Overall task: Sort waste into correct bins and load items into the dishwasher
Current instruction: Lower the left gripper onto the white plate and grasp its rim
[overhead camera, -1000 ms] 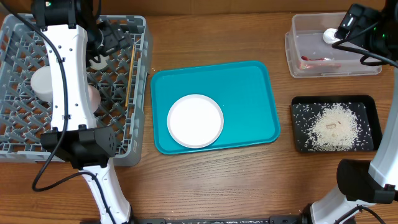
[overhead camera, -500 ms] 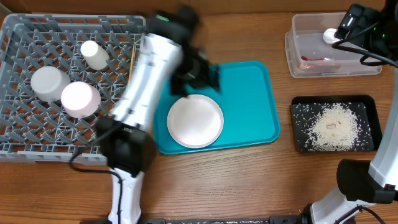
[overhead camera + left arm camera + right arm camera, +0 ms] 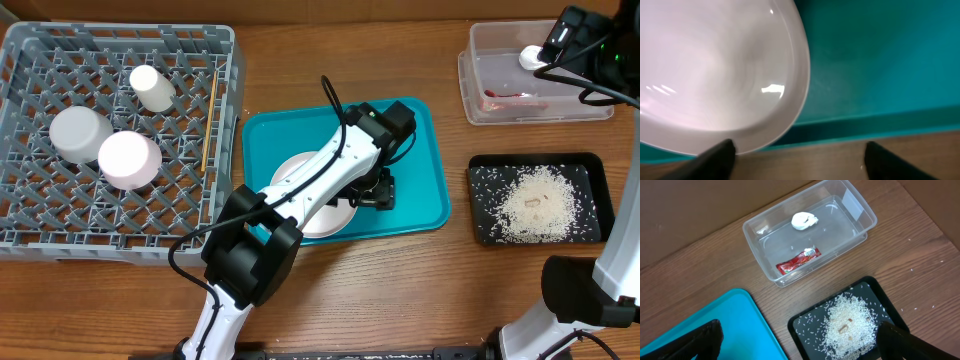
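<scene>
The white plate (image 3: 288, 178) lies on the teal tray (image 3: 420, 150), partly hidden under my left arm. My left gripper (image 3: 377, 190) hovers low at the plate's right edge. In the left wrist view the plate (image 3: 715, 70) fills the upper left, and the left gripper (image 3: 797, 162) is open, one finger (image 3: 715, 159) at the rim. The grey dishwasher rack (image 3: 228, 90) holds a white cup (image 3: 152, 88), two upturned bowls (image 3: 80, 133) (image 3: 128, 160) and chopsticks (image 3: 209, 122). My right gripper (image 3: 800, 345) is open and empty.
The clear tub (image 3: 855, 210) holds a paper wad (image 3: 804, 221) and a red wrapper (image 3: 799, 261). The black tray (image 3: 805, 330) below it carries a heap of rice (image 3: 850, 320). In the overhead view the tub (image 3: 480, 110) and black tray (image 3: 585, 170) are at the right.
My left arm has swung from over the rack across to the teal tray and come down at the plate's right edge. Its jaws have narrowed a little. The right arm has not moved.
</scene>
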You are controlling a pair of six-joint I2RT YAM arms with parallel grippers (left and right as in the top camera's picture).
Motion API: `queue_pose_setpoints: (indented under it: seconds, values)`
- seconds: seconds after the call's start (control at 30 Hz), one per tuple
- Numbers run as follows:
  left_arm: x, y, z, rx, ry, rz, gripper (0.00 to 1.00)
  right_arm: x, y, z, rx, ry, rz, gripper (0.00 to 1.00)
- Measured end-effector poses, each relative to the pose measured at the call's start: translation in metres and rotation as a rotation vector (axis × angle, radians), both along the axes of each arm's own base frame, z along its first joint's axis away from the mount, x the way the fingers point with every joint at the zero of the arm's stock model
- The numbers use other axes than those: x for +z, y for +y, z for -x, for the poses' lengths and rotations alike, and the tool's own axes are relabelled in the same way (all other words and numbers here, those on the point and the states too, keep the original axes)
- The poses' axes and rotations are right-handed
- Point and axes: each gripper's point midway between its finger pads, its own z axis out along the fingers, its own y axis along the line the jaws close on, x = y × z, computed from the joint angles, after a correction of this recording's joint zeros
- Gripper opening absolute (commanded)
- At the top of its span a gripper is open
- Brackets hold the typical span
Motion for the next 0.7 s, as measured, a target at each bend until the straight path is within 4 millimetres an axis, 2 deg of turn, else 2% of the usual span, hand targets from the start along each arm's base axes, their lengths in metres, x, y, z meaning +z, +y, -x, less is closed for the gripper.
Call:
queue_pose_setpoints:
  seconds: [0.07, 0.3, 0.4, 0.47, 0.5, 0.63, 0.7]
  values:
    - [-0.008, 0.001, -0.004, 0.030, -0.023, -0.007, 0.57, 0.000, 0.000, 0.000, -0.001, 0.000, 0.000, 1.00]
    - [-0.053, 0.003, -0.004, 0.089, -0.058, 0.003, 0.57, 0.000, 0.000, 0.000, -0.001, 0.001, 0.000, 1.00]
    - [-0.052, -0.002, -0.006, 0.085, -0.094, 0.035, 0.56, 0.000, 0.000, 0.000, -0.001, 0.000, 0.000, 1.00]
    - [-0.052, -0.004, -0.007, 0.073, -0.108, 0.041, 0.48, 0.000, 0.000, 0.000, 0.000, 0.001, 0.000, 1.00]
    - [-0.052, -0.004, -0.007, 0.066, -0.114, 0.042, 0.37, 0.000, 0.000, 0.000, 0.000, 0.001, 0.000, 1.00]
    - [-0.052, -0.002, -0.010, 0.030, -0.131, 0.028, 0.04, 0.000, 0.000, 0.000, 0.000, 0.000, 0.000, 1.00]
    - [-0.049, 0.000, -0.014, -0.006, -0.145, 0.022, 0.04, 0.000, 0.000, 0.000, 0.000, 0.001, 0.000, 1.00]
